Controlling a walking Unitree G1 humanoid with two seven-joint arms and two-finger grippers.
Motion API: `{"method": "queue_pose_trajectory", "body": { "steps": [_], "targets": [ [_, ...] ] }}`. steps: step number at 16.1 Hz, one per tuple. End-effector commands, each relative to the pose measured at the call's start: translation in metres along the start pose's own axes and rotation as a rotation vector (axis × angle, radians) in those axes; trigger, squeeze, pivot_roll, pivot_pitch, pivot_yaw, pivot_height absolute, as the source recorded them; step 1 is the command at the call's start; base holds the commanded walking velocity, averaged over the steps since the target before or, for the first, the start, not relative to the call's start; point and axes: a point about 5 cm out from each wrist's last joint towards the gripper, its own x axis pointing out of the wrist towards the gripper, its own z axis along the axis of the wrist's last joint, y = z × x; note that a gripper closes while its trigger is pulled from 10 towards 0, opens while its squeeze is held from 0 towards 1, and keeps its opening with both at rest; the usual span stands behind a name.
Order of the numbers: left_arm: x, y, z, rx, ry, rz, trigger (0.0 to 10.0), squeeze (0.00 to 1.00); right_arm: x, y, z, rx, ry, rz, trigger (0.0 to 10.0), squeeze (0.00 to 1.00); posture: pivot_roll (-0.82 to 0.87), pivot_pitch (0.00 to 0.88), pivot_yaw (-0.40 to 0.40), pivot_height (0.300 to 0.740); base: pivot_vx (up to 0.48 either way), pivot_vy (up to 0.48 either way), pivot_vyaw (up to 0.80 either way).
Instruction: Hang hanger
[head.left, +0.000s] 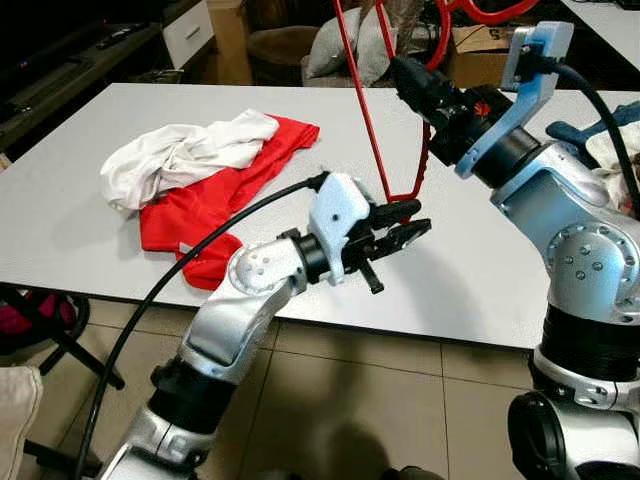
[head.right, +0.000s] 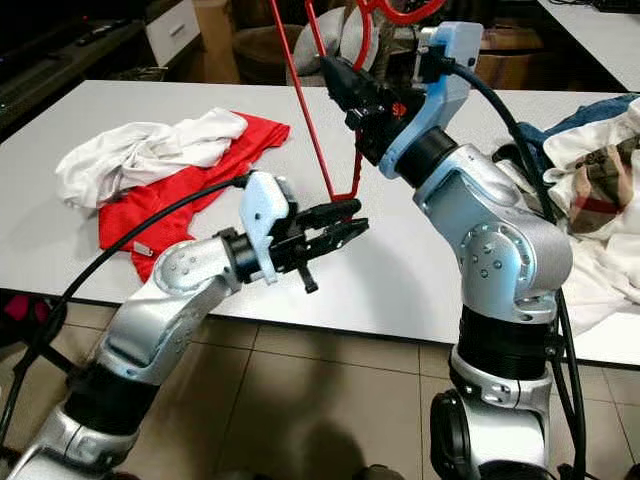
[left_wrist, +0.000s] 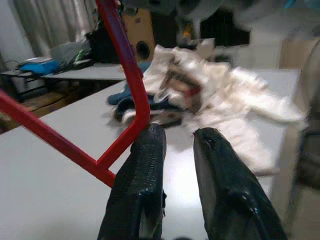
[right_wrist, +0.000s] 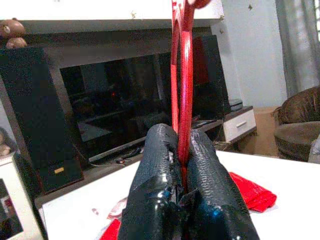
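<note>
A red hanger (head.left: 372, 120) hangs tilted over the white table (head.left: 470, 270), its lower corner (head.left: 405, 195) just above the tabletop. My right gripper (head.left: 402, 72) is shut on the hanger's upper part; the red bar (right_wrist: 182, 100) runs between its black fingers (right_wrist: 155, 165). My left gripper (head.left: 408, 222) is held just below and in front of the hanger's lower corner, fingers slightly apart and empty. In the left wrist view the red corner (left_wrist: 107, 167) lies beside one finger (left_wrist: 142, 180), outside the gap.
A white cloth (head.left: 185, 150) lies on a red garment (head.left: 215, 195) at the table's left. More clothes (head.right: 600, 180) are piled at the right end. A cable (head.left: 160, 290) trails from my left arm. Tiled floor (head.left: 350, 400) lies below the table's near edge.
</note>
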Motion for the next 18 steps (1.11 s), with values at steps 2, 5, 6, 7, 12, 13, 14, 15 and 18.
{"method": "queue_pose_trajectory", "body": {
  "steps": [2, 5, 6, 7, 12, 13, 14, 15, 18],
  "targets": [
    [-0.020, -0.007, 0.000, -0.082, -0.016, -0.067, 10.0, 0.00, -0.006, 0.003, 0.004, -0.015, -0.030, -0.020, 0.0, 0.00, -0.16, 0.029, 0.099, 0.740, 0.000, 0.000, 0.00],
    [-0.049, -0.012, 0.013, -0.161, -0.071, -0.062, 10.0, 0.00, -0.024, -0.004, -0.013, -0.089, 0.058, -0.093, 0.0, 0.00, -0.15, 0.028, 0.098, 0.740, 0.000, 0.000, 0.00],
    [-0.058, -0.009, 0.019, -0.173, -0.089, 0.003, 10.0, 0.00, -0.033, -0.005, -0.021, -0.110, 0.100, -0.112, 0.0, 0.00, -0.14, 0.031, 0.091, 0.740, 0.000, 0.000, 0.00],
    [-0.062, -0.006, 0.021, -0.168, -0.093, 0.040, 10.0, 0.00, -0.037, -0.006, -0.024, -0.146, 0.118, -0.127, 0.0, 0.00, -0.14, 0.031, 0.088, 0.740, 0.000, 0.000, 0.00],
    [-0.107, 0.024, 0.012, -0.018, 0.140, 0.523, 10.0, 0.00, -0.067, -0.006, -0.057, -0.246, 0.294, -0.297, 10.0, 0.00, -0.13, 0.031, 0.053, 0.740, 0.000, 0.000, 0.00],
    [-0.115, 0.035, 0.012, 0.019, 0.111, 0.756, 10.0, 0.00, -0.074, -0.004, -0.067, -0.361, 0.332, -0.404, 10.0, 0.00, -0.12, 0.042, 0.054, 0.740, 0.000, 0.000, 0.00],
    [-0.116, 0.037, 0.011, 0.024, 0.103, 0.820, 10.0, 0.00, -0.075, -0.001, -0.070, -0.424, 0.346, -0.409, 10.0, 0.00, -0.12, 0.044, 0.054, 0.740, 0.000, 0.000, 0.00],
    [-0.114, 0.037, 0.010, 0.036, 0.113, 0.857, 10.0, 0.00, -0.080, 0.001, -0.073, -0.471, 0.367, -0.399, 10.0, 0.00, -0.11, 0.053, 0.056, 0.740, 0.000, 0.000, 0.00],
    [-0.101, 0.026, 0.009, 0.069, 0.129, 0.823, 10.0, 0.00, -0.101, 0.001, -0.079, -0.367, 0.351, -0.475, 10.0, 0.00, -0.12, 0.074, 0.071, 0.740, 0.000, -0.251, 0.00]
  ]
}}
